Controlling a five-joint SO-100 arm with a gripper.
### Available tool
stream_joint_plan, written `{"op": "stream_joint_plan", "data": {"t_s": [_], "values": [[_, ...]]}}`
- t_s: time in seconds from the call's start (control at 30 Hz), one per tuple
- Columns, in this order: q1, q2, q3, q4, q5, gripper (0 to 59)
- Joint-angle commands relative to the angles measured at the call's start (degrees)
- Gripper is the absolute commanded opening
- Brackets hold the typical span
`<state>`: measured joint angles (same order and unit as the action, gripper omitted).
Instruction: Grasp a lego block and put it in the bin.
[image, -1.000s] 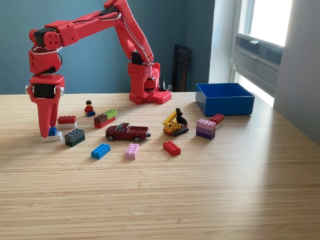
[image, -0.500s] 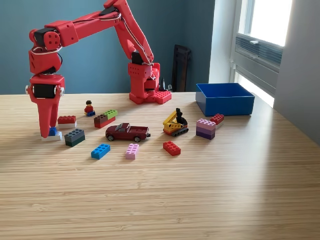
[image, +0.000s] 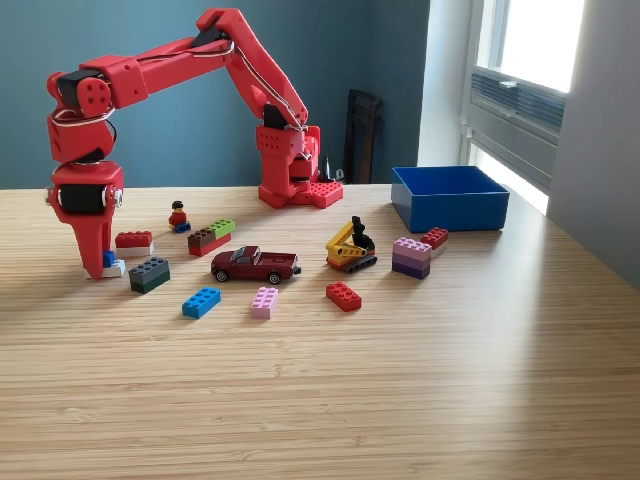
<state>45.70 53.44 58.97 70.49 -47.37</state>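
Pointing straight down at the exterior view's left, the red gripper (image: 100, 265) is right at a small blue-and-white lego block (image: 111, 264) on the wooden table (image: 400, 380); whether its fingers are closed is unclear. The blue bin (image: 449, 198) is sitting well apart, at the view's right.

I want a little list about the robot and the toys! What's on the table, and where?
Arm: red, reaching to the exterior view's left
Gripper: pointing down at a small blue and white block; whether the fingers are closed is unclear
Bin: blue, at the exterior view's right; nothing visible inside
Near the gripper: dark grey brick, red brick
Middle: toy car, yellow digger
Front: blue brick, pink brick
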Motion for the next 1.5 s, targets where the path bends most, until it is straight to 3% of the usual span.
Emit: {"op": "stream_joint_plan", "data": {"t_s": [0.03,0.17,0.33,0.4,0.47,0.6,0.73,0.97,1.17,1.5], "values": [[-0.4,1.3,-3.5,0.2,3.3,0.1],[0.4,1.8,-4.2,1.7,5.7,0.1],[-2.1,2.3,0.7,4.5,8.8,0.1],[-3.4,2.5,1.6,7.6,9.3,0.1],[-4.1,3.2,-2.5,13.7,11.1,0.1],[-8.4,10.0,-5.2,19.6,14.2,0.1],[-14.2,20.0,-2.4,22.6,15.9,0.1],[-27.2,35.9,8.8,25.3,20.1,0.1],[-45.6,45.9,20.5,25.8,27.5,0.1],[-76.6,49.1,25.8,25.7,40.0,0.1]]}}
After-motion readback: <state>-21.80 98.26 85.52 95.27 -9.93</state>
